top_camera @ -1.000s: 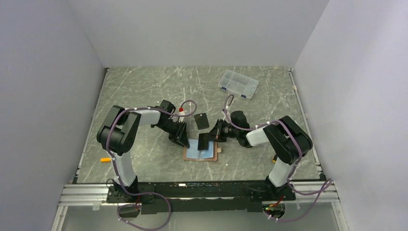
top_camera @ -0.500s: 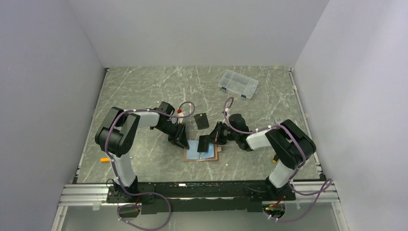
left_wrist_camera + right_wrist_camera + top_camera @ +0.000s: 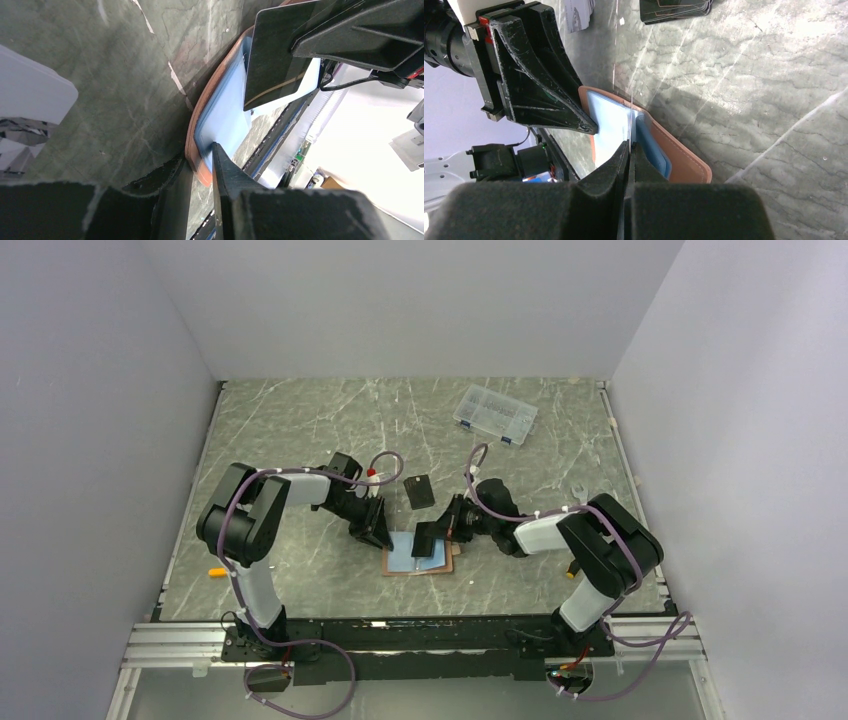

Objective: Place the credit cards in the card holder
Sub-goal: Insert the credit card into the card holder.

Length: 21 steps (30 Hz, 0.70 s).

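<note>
Pale lilac walls (image 3: 90, 440) close in three sides of a grey-green surface (image 3: 300, 430) veined with white, and a metal rail (image 3: 180, 640) runs along the bottom of the top view. At lower left a small orange object (image 3: 218, 571) lies alone near the edge. Toward the centre, the left claw (image 3: 380, 533) nips the left border of the card holder (image 3: 400, 562), one fingertip (image 3: 216, 152) on the blue lining, the tan leather rim between the fingers. The holder lies open just below centre. Above its right half stands a credit card (image 3: 427, 538), dark from above, edge-on in the right wrist view, its lower edge at the blue pocket. The right claw (image 3: 629, 146) is pressed tight on that card. Above centre, a small black rectangle (image 3: 419, 491) lies flat, apart from the holder. At upper right a clear plastic box (image 3: 494, 414) sits askew near the back wall
</note>
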{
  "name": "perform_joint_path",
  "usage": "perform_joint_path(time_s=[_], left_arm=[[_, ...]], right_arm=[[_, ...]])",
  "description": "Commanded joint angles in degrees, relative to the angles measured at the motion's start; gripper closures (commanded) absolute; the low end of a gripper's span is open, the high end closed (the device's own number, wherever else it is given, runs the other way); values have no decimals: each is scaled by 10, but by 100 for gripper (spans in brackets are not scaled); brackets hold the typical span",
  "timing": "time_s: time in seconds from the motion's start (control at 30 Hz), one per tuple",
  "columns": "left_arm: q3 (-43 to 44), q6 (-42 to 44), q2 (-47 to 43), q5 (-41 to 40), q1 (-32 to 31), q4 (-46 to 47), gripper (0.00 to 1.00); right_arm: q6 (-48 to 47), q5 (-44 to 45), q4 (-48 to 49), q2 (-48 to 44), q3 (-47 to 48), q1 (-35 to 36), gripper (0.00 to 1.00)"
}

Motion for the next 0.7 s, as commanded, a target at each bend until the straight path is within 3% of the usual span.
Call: perform_joint_path(time_s=[0.0,0.67], left_arm=[[-7,-2,-16,1,2,13,75],[-23,-19,-19,8,24,42,76]], right_arm=[[-6,12,6,-8,-5,0,100],[-1,-16,14,-1,-9,12,100]])
